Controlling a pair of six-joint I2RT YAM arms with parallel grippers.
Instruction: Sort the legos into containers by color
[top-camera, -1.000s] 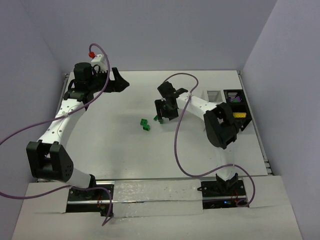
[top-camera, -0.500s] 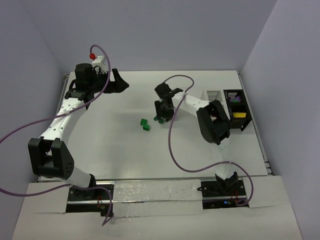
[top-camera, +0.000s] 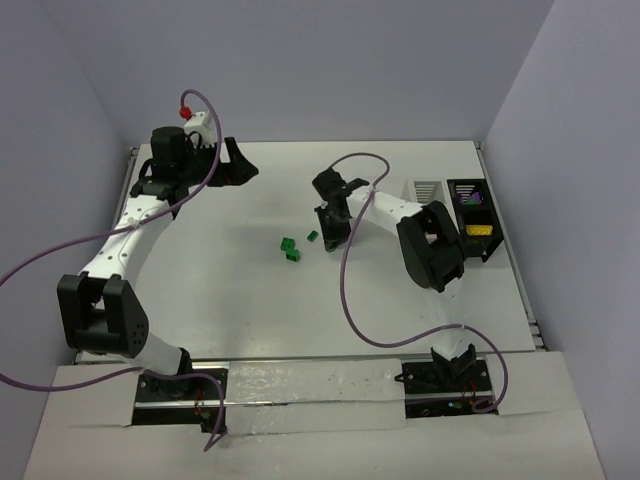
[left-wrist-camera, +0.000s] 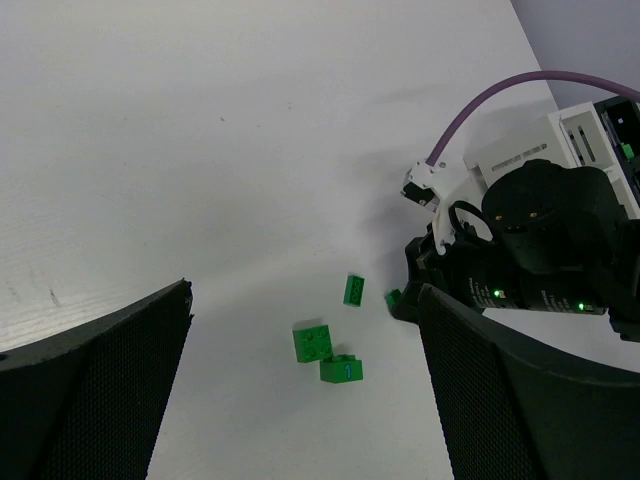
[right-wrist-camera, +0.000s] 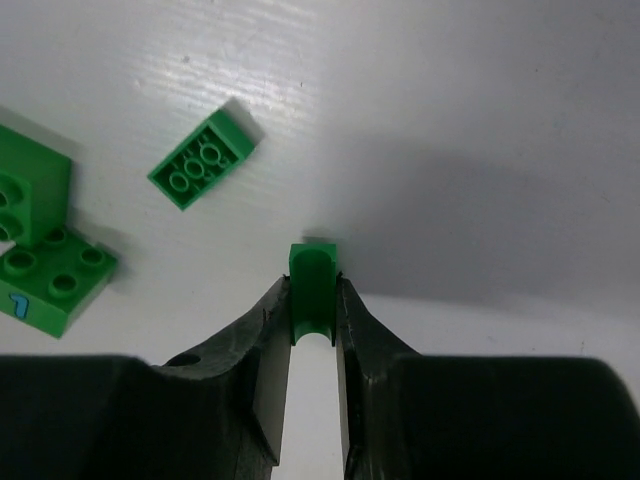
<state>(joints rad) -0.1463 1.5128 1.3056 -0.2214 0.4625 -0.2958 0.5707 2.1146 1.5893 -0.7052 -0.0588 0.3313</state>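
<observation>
My right gripper (right-wrist-camera: 313, 292) is shut on a tiny green lego (right-wrist-camera: 313, 268) that rests on the table, pinched between both fingertips. A flat green lego (right-wrist-camera: 204, 160) lies just beyond it to the left. Two more green legos (right-wrist-camera: 55, 285) sit touching each other at the left edge, one marked with a 1. From above, the right gripper (top-camera: 330, 230) points down right of those loose legos (top-camera: 289, 248). The containers stand at the right: a white slatted box (top-camera: 428, 188) and a black tray (top-camera: 487, 247) holding a yellow lego (top-camera: 478, 230). My left gripper (top-camera: 240, 165) is open and empty at the back left.
The left wrist view looks between its wide-apart fingers (left-wrist-camera: 90, 390) at the green legos (left-wrist-camera: 313, 340) and the right arm's wrist (left-wrist-camera: 540, 230). A purple cable (top-camera: 350, 290) loops over the table by the right arm. Walls close in the back and both sides.
The right gripper's jaws have closed from half open onto the tiny green lego, and its wrist has shifted slightly. The left arm has not moved.
</observation>
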